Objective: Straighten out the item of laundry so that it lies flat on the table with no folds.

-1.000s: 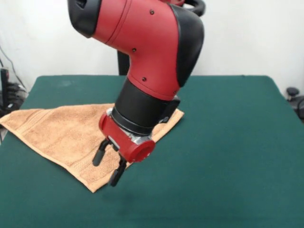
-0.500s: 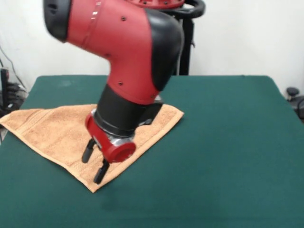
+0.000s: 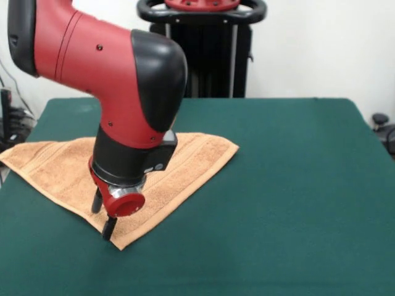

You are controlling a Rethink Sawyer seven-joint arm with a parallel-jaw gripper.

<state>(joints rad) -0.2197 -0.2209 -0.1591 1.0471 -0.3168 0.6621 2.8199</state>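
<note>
The item of laundry (image 3: 58,169) is a tan terry towel lying on the left part of the green table (image 3: 290,185). It is folded over into a three-cornered shape, with one point toward the near edge and a woven band along its near-right side. The red and black arm comes down over the towel's middle and hides part of it. My gripper (image 3: 103,216) is open, its two black fingers (image 3: 109,228) apart and pointing down just above the towel's near corner. Nothing is held between them.
The towel's far-left corner reaches the table's left edge. Dark cables and equipment (image 3: 9,117) sit beyond the left edge, and a black object (image 3: 384,126) stands past the right edge.
The arm has swung to the picture's left and dropped a little. The gripper went from beside the towel's near corner to right over it. The towel has not moved.
</note>
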